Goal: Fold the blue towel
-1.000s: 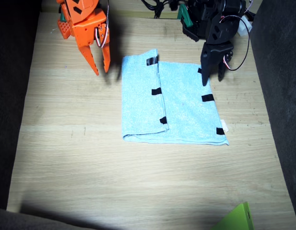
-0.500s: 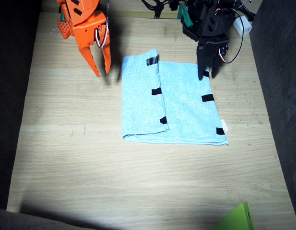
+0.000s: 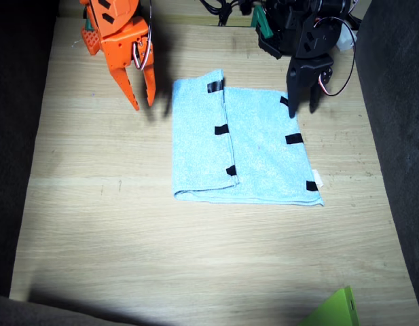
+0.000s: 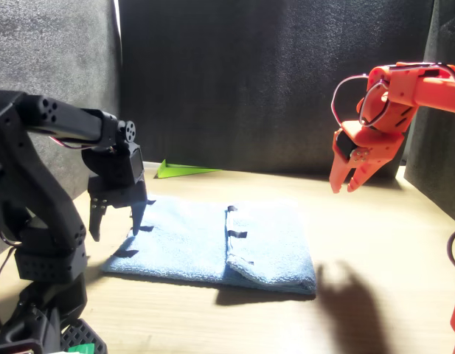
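Towel: blue towel (image 3: 246, 153) flat mid-table, one side folded over.
Left gripper (image 3: 301, 109): jaws parted, empty, above a taped corner.
Right gripper (image 3: 143, 97): jaws parted, empty, raised beside the towel.
Risk: a shallow pinch may miss the single layer or drag the finished fold open.

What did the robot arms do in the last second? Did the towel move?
Only the left gripper moved: it swung a little toward the middle of the blue towel's far edge, then came back out over the corner where it began, jaws open. It took hold of nothing. The right gripper barely shifted and hangs open above the table. The towel lay as before, one side folded over.
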Action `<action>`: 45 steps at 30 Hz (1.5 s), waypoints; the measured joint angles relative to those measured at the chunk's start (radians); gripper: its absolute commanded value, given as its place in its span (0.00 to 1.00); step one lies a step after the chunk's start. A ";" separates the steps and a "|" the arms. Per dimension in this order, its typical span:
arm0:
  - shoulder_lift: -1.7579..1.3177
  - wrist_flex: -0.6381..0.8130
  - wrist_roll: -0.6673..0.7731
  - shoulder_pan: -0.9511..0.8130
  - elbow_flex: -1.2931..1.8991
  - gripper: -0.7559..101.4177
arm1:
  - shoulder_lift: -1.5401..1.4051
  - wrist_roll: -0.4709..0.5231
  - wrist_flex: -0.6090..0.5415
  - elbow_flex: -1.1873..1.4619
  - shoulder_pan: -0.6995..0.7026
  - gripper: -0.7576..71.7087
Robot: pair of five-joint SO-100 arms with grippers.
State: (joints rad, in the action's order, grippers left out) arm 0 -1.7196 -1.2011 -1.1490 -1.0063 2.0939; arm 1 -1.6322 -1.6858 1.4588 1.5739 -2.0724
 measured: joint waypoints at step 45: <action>0.399 -0.114 0.067 0.035 -0.350 0.00 | -0.098 0.000 0.061 0.000 0.029 0.22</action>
State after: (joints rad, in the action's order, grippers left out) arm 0 -1.3208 -1.3146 -1.0815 -0.9710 1.7441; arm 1 -1.7303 -1.6858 1.5202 1.5739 -2.0433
